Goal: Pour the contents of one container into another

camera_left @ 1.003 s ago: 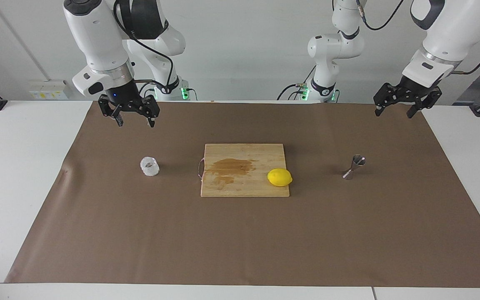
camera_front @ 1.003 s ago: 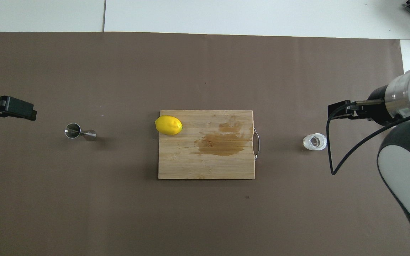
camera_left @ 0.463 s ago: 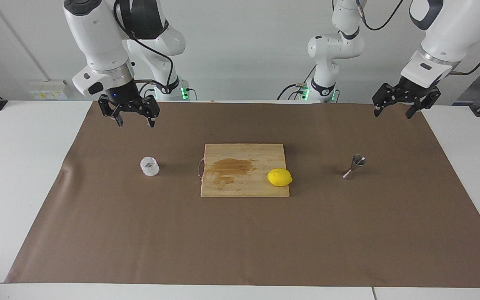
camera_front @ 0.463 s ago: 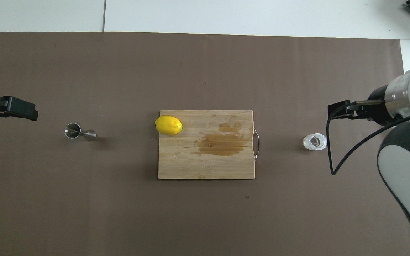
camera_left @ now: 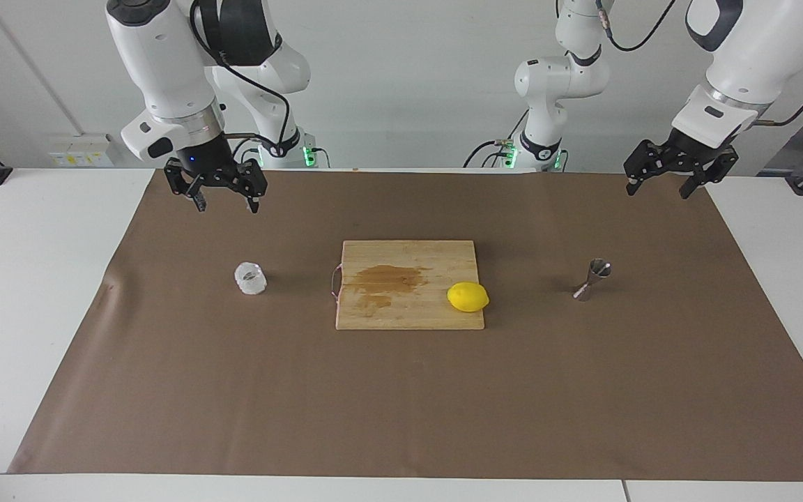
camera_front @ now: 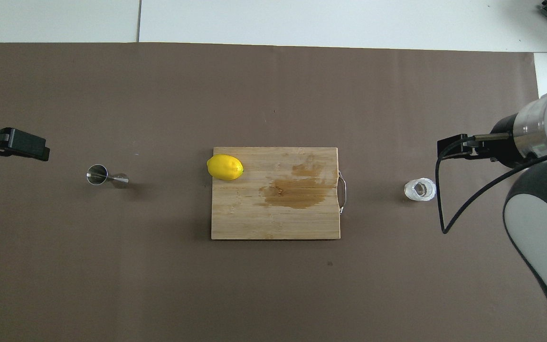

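A small clear faceted glass cup [camera_left: 250, 279] [camera_front: 419, 189] stands upright on the brown mat toward the right arm's end. A steel hourglass jigger [camera_left: 593, 279] [camera_front: 105, 176] stands upright on the mat toward the left arm's end. My right gripper [camera_left: 227, 203] hangs open and empty high over the mat, apart from the cup. High over the mat at the jigger's end hangs my left gripper [camera_left: 656, 189], also open and empty, well clear of the jigger.
Between cup and jigger lies a wooden cutting board [camera_left: 408, 315] [camera_front: 254, 223] with a dark wet stain and a metal handle facing the cup. A yellow lemon [camera_left: 468, 297] [camera_front: 225, 167] rests on the board's corner nearest the jigger. The brown mat [camera_left: 401, 404] covers the white table.
The left gripper has hardly moved. The right arm and all the objects are where they were.
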`<action>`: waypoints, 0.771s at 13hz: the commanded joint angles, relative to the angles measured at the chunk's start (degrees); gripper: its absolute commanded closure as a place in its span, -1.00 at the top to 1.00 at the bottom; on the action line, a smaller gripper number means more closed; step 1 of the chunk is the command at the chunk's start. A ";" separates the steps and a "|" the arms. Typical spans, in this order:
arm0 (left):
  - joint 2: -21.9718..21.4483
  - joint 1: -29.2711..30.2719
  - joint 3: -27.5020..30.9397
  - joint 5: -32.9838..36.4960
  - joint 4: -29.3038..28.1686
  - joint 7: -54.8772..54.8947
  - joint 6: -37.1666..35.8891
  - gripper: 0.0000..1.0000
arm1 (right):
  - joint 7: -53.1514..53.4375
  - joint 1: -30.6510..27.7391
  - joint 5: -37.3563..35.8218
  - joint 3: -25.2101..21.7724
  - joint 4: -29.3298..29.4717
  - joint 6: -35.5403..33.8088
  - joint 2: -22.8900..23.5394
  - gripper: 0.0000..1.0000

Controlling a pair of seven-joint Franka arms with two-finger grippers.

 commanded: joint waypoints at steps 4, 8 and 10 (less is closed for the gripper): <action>5.28 4.48 -0.05 -1.51 0.67 -4.72 -1.74 1.00 | 0.77 -0.58 1.28 0.47 -0.53 -0.57 -0.79 1.00; 9.67 9.57 -0.05 -6.34 0.32 -13.22 -3.14 1.00 | 0.77 -0.58 1.28 0.47 -0.53 -0.57 -0.79 1.00; 12.74 10.98 -0.05 -8.72 0.31 -17.81 -2.71 1.00 | 0.77 -0.58 1.28 0.47 -0.53 -0.57 -0.79 1.00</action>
